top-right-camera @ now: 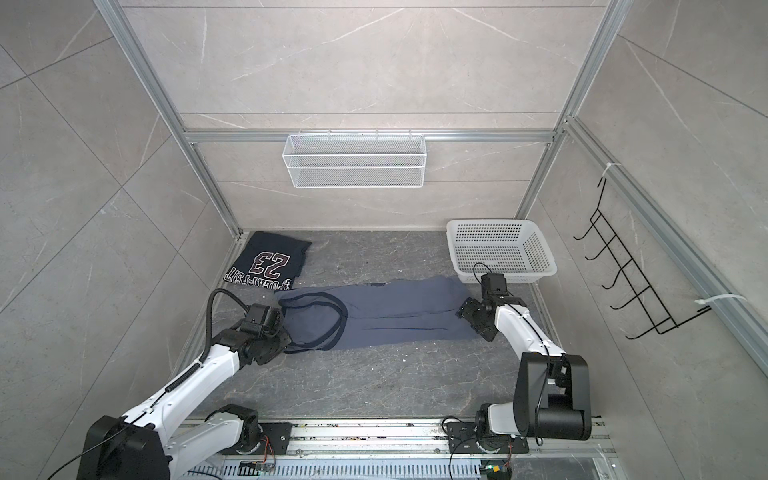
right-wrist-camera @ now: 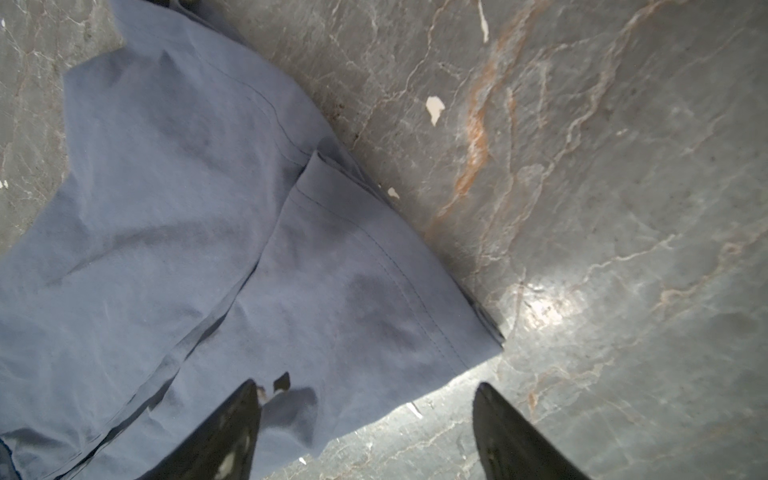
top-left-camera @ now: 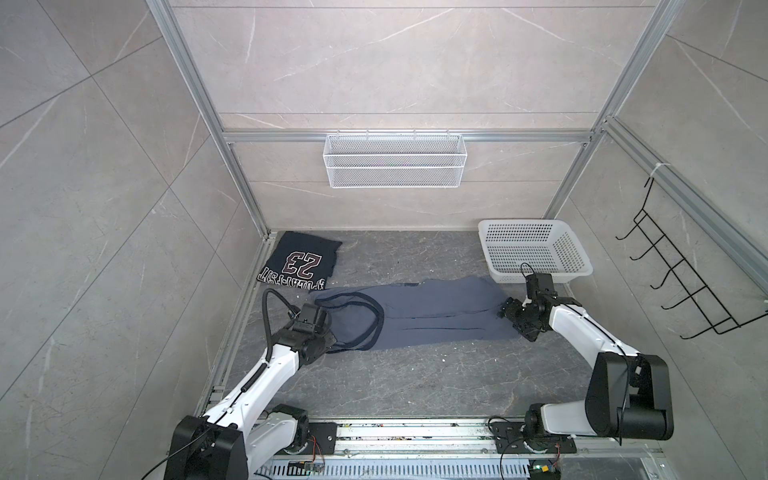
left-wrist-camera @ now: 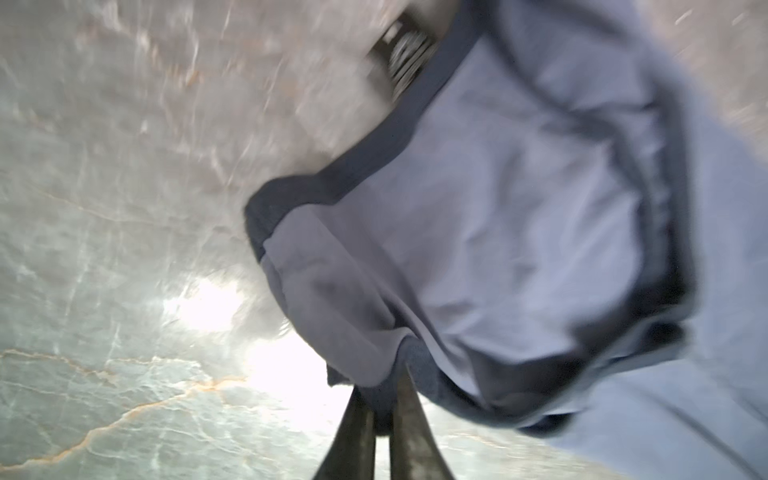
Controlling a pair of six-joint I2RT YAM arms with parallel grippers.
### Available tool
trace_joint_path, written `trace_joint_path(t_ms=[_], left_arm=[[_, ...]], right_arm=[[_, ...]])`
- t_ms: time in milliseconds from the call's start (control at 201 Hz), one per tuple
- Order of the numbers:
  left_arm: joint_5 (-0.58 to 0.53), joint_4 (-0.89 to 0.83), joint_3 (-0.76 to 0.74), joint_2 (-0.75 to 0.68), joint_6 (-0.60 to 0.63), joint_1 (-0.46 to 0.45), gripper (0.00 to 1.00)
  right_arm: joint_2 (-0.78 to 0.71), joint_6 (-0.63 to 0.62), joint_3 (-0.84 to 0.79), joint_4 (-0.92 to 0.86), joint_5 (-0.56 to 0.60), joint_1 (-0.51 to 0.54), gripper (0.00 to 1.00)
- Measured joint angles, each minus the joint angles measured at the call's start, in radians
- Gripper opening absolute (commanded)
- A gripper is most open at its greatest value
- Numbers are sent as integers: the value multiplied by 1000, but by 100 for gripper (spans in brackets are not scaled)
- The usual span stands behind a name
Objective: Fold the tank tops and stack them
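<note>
Left gripper [left-wrist-camera: 384,388] is clamped on the dark trim of the slate-blue tank top [top-left-camera: 436,316], which is spread across the worktop [top-left-camera: 415,382]. Right gripper [right-wrist-camera: 365,384] hangs wide open, empty, at its hem. Navy tank top [top-left-camera: 299,259] sits folded far-left.

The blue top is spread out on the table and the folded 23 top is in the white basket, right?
Not quite. The folded 23 top lies on the table, in its far left corner, not in the white basket, as both top views show.
</note>
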Motion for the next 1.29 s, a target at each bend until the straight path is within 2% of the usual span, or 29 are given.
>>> trace_joint_path(t_ms=[134,508,547,657,826,921,1030,1219,1294], left_arm=[[20,-16,62,51,4,46,8],[247,32,66,182,3,303,10],[266,42,65,194,3,319,13],[304,64,63,209,-1,356,31],[336,85,43,212,-1,428,53],[320,76,30,185,-2,463,68],[265,42,27,87,0,475,79],[191,-8,30,-68,10,472,82],[167,-34,35,-93,12,438,78]], right_arm=[[0,-8,0,0,0,0,81],[0,-19,0,0,0,0,81],[0,-19,0,0,0,0,81],[0,-19,0,-1,0,0,81],[-10,-20,0,-6,0,5,81],[-34,-22,8,-29,0,14,81],[-62,-24,28,-50,4,25,81],[-77,-37,56,-66,24,73,81],[-76,-39,63,-70,31,104,81]])
